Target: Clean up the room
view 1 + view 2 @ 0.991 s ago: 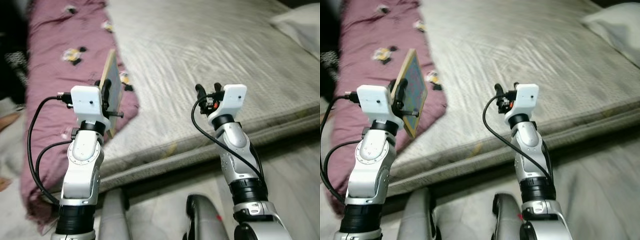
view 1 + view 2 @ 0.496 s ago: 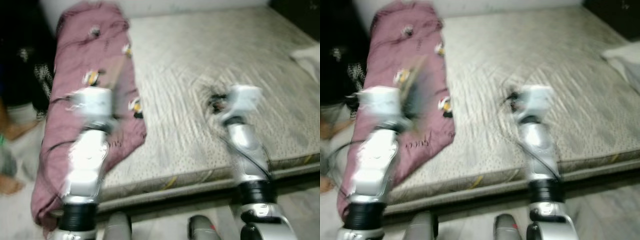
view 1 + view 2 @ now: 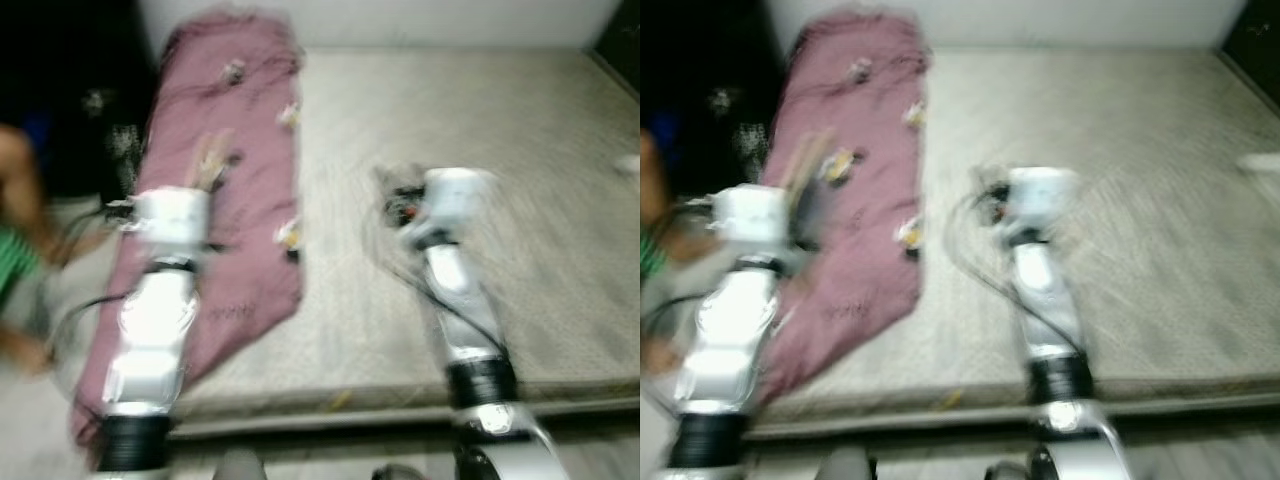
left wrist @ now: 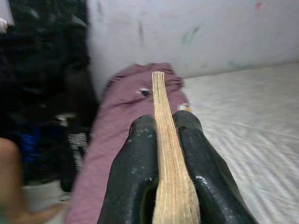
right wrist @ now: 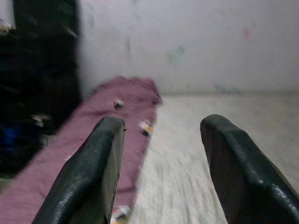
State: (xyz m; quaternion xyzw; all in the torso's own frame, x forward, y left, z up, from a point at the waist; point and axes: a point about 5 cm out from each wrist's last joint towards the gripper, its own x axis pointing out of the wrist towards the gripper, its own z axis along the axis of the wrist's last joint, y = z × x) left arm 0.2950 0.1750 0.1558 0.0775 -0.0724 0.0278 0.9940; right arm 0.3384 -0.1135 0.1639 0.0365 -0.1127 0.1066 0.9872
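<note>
Scene: bedroom, head views blurred by motion

Item 1 — bed (image 3: 520, 190): wide mattress with a pale grey-beige patterned sheet, running from near the robot to a pale wall (image 4: 196, 28) at the far side

Item 2 — maroon blanket (image 3: 235, 150): long strip lying along the bed's left side, from the far wall end down to the near edge; small light and dark printed figures scattered over it

Item 3 — left gripper (image 4: 163, 154): raised above the blanket's near half; both black fingers (image 4: 133, 172) pressed against the two faces of a thin board, clamping it

Item 4 — flat wooden-edged board (image 4: 161, 140): held edge-on between the left fingers, its pale straw-coloured edge rising beyond the fingertips toward the far end of the blanket; in the head views it shows as a pale tilted slab (image 3: 205, 165) just above the white wrist housing; surface detail too blurred to tell

Item 5 — right gripper (image 5: 161, 158): raised over the bare sheet, just right of the blanket; fingers (image 5: 93, 172) spread wide apart, nothing between them; black cable looping off the wrist

Item 6 — person (image 3: 20, 210): at the left margin beside the bed, on the floor side; a limb and a patch of green cloth visible, blurred

Item 7 — dark area (image 4: 42, 70): left of the blanket's far end, black shapes, contents not distinguishable
</note>
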